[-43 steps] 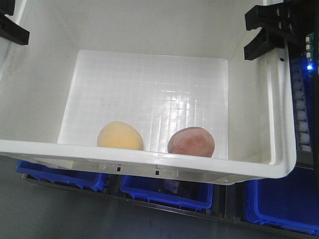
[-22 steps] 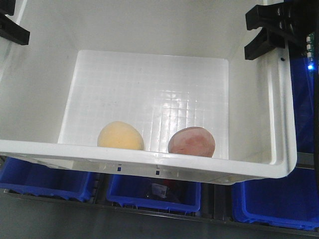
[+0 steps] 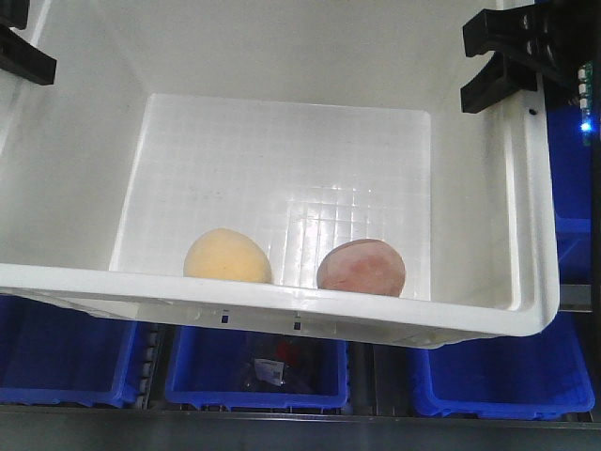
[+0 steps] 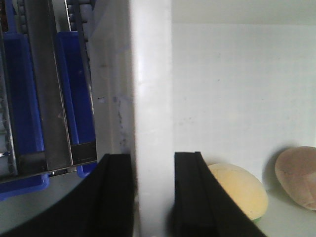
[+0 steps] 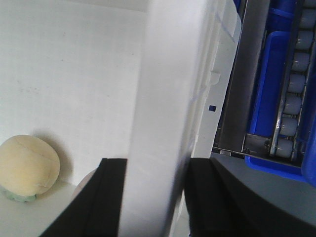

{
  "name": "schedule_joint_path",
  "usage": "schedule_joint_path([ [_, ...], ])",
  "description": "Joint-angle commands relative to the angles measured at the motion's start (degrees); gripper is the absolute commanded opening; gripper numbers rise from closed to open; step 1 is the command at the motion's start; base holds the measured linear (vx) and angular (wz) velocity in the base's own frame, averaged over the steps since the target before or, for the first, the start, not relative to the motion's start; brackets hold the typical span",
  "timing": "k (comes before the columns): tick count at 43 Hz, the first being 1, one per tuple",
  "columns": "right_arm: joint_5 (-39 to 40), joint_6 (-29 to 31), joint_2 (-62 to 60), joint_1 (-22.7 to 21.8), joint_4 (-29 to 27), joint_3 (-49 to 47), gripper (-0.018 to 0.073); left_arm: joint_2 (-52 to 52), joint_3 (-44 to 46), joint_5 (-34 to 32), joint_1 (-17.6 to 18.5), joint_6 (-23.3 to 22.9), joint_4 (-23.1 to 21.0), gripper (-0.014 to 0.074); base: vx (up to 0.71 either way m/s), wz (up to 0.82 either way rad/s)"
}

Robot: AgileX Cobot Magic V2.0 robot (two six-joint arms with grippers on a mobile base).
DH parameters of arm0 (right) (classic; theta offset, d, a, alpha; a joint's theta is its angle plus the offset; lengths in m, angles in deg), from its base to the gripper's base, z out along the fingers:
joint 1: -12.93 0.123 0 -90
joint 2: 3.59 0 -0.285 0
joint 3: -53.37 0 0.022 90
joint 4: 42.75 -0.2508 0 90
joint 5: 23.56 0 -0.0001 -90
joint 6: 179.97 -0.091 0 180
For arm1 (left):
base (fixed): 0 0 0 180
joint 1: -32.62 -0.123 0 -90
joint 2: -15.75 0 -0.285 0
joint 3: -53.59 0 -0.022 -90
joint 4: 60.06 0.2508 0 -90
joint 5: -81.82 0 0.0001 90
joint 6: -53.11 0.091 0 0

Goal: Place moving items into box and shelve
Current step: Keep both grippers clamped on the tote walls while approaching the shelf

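The white box (image 3: 282,178) fills the front view, held up above a row of blue bins (image 3: 254,371) on the rack below. The left gripper (image 4: 153,192) is clamped on the box's left wall, one black finger outside, one inside. The right gripper (image 5: 155,197) pinches the right wall the same way, fingers straddling the rim. Inside, both moving items sit on the grid floor against the near wall: the yellow-tan lump (image 3: 227,256) to the left, just beside the left gripper's inner finger in the wrist view, and the pinkish-red lump (image 3: 362,268) to its right, close to it but apart.
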Motion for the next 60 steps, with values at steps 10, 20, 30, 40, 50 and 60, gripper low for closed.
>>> schedule_joint_path([
  [10,3.65,1.58,-2.34,0.38,-7.6,-2.71,0.0,2.42,2.4,-3.94,0.57,-0.13,-8.29,0.0002,0.01,-0.03],
  [20,3.65,1.58,-2.34,0.38,-7.6,-2.71,0.0,2.42,2.4,-3.94,0.57,-0.13,-8.29,0.0002,0.0,0.0],
  [30,3.65,1.58,-2.34,0.38,-7.6,-2.71,0.0,2.42,2.4,-3.94,0.57,-0.13,-8.29,0.0002,0.0,0.0],
  [40,3.65,1.58,-2.34,0.38,-7.6,-2.71,0.0,2.42,2.4,-3.94,0.57,-0.13,-8.29,0.0002,0.0,0.0],
  [50,3.65,1.73,-2.15,0.38,-7.55,-2.71,0.0,2.42,2.4,-3.92,0.57,-0.07,-8.44,0.0002,0.0,0.0],
  [60,3.7,1.77,-0.94,0.38,-7.11,-2.71,0.0,2.25,2.24,-3.92,0.57,0.85,-7.02,0.0002,0.0,0.0],
])
